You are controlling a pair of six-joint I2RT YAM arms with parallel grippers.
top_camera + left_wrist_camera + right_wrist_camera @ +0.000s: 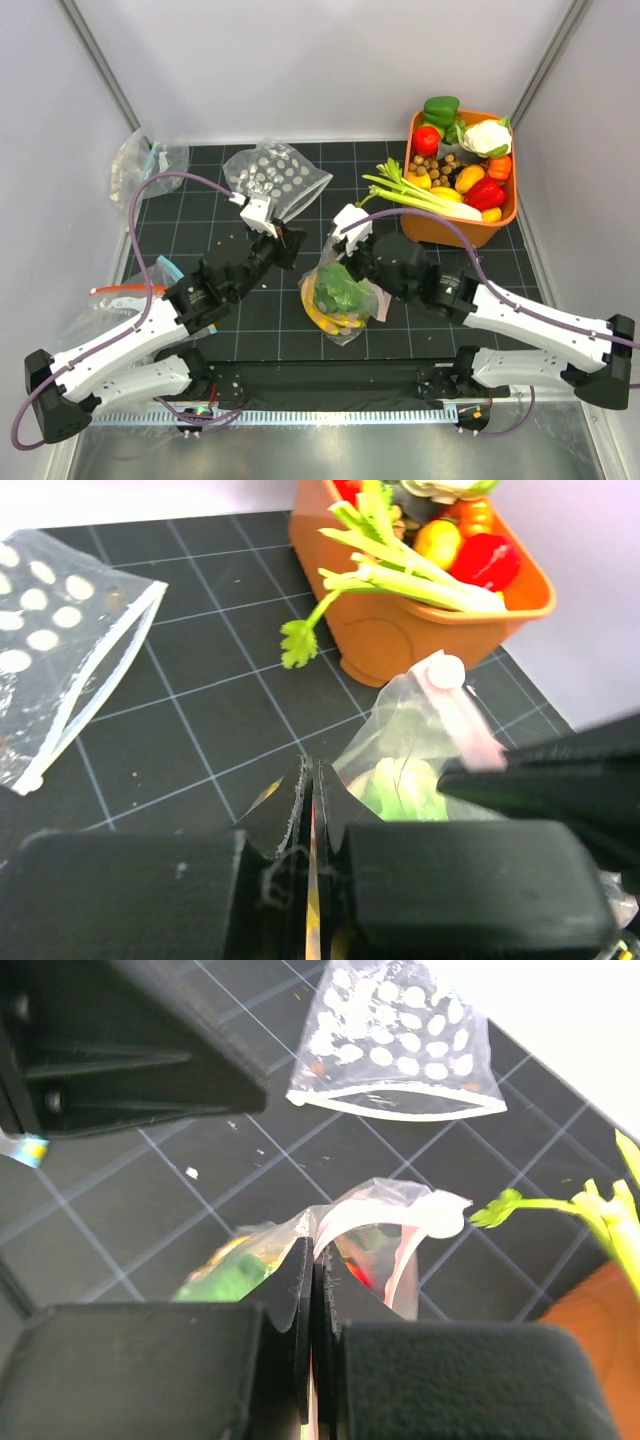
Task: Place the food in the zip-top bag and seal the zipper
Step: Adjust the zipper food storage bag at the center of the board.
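Clear bag mid-scene w/ lettuce & bananas inside. L gripper pinched shut on its left edge, R gripper clamped on pink zip strip.

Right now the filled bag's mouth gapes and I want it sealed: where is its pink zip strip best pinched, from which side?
Pinch the pink zip strip at its free end by the white tab, near the celery. There it arches upward with both lips apart, so come from above, jaws across them. The left gripper and right gripper clamp the filled bag.
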